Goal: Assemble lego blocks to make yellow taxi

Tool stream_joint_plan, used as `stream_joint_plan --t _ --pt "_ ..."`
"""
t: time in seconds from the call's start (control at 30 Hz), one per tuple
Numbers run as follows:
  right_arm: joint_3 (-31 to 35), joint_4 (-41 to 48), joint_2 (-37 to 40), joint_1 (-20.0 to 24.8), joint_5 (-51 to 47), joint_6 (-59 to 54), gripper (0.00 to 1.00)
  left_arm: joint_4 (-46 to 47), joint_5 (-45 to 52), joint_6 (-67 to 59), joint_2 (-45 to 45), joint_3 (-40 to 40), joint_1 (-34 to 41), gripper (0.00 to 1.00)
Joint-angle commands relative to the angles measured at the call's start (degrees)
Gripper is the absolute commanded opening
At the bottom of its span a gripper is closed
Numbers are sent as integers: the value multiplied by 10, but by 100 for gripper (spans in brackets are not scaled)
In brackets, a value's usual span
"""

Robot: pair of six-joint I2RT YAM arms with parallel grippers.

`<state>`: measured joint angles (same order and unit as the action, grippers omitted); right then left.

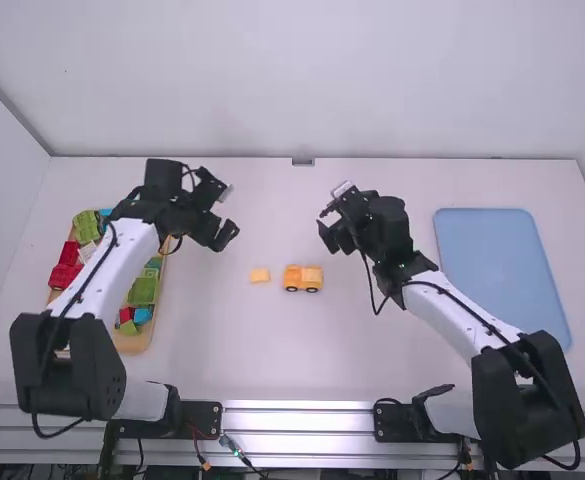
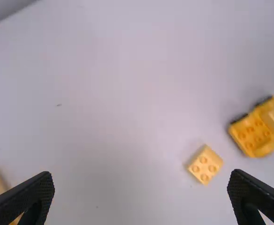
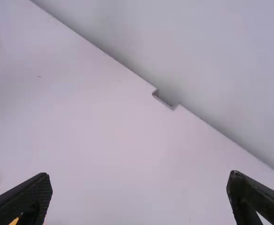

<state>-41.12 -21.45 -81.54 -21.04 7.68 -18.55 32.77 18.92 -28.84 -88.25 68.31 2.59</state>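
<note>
In the high view my left gripper (image 1: 228,213) hangs over the table, up and to the left of a loose yellow block (image 1: 260,275). To that block's right, a short gap away, stands a yellow car (image 1: 303,278) on black wheels with a block on top. My right gripper (image 1: 326,228) is above the table, beyond the car and slightly right of it. The left wrist view has the left gripper (image 2: 140,194) open and empty, with the loose block (image 2: 204,165) and the studded car (image 2: 254,133). Open and empty too is the right gripper (image 3: 139,194) in the right wrist view.
At the left, partly under the left arm, a wooden tray (image 1: 132,343) holds several red, green and blue blocks. A blue flat board (image 1: 500,262) lies on the right side of the table (image 1: 302,365). A wall rises behind the table's far edge.
</note>
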Motion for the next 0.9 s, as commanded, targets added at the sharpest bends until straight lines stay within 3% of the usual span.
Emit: stream_joint_plan --t 0.0,0.1,0.37,0.53,0.63,0.8,0.87 --pt "50 -40 17 20 5 49 99 49 -20 -132 -56 40 40 99" --pt "93 -98 24 42 20 77 99 126 -49 -247 -123 84 79 99" --pt "128 -158 25 89 118 78 99 144 -173 -289 -225 97 150 99" --pt "128 -156 25 99 130 78 98 114 -184 -327 -236 64 170 99" --pt "128 -157 25 99 133 78 99 50 -183 -305 -236 33 168 100" --pt "128 -157 25 99 133 78 99 40 -157 -309 -236 12 167 98" --pt "128 -157 25 97 133 78 99 33 -152 -310 -236 8 169 88"
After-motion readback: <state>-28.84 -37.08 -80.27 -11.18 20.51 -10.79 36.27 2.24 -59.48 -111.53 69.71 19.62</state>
